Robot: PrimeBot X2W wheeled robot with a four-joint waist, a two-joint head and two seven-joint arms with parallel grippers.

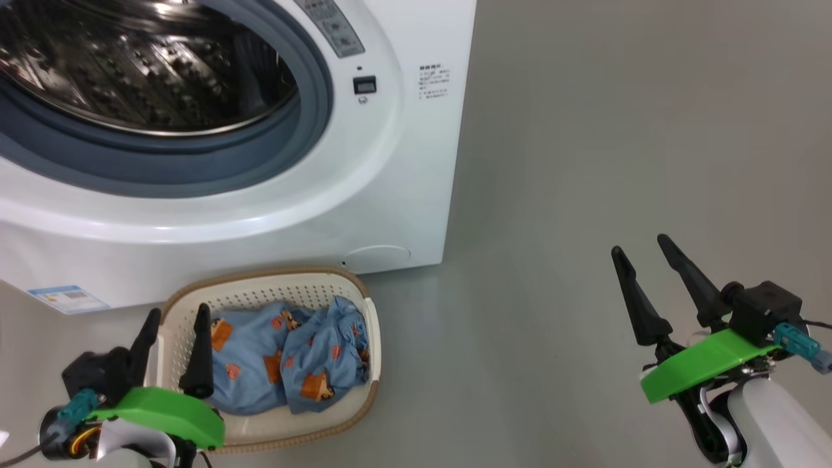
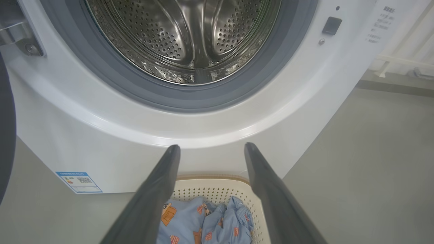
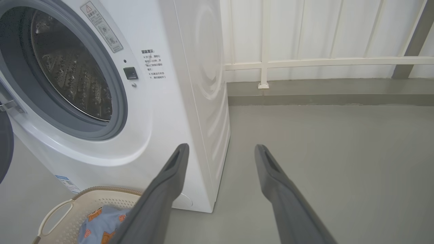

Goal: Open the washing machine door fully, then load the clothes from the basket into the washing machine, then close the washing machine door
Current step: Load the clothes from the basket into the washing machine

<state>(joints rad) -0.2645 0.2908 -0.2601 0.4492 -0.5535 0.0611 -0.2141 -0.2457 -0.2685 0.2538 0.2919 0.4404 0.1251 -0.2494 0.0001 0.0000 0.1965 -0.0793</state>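
Observation:
The white washing machine (image 1: 403, 162) stands with its steel drum (image 2: 183, 34) uncovered. A dark curved edge of the washing machine door (image 2: 5, 135) shows at the far left, swung away from the opening. On the floor in front sits the cream basket (image 1: 260, 283), holding the light blue clothes (image 1: 292, 354) in a crumpled heap. My left gripper (image 1: 179, 311) hangs open over the basket's left side, above the clothes (image 2: 210, 223) and holding nothing. Far to the right, my right gripper (image 1: 639, 244) is open over bare floor.
Grey floor (image 1: 617, 130) stretches wide to the right of the machine. A white railing (image 3: 305, 61) and a low kerb run along the back. A blue label (image 1: 65, 299) and a round cover (image 1: 377, 257) sit low on the machine's front.

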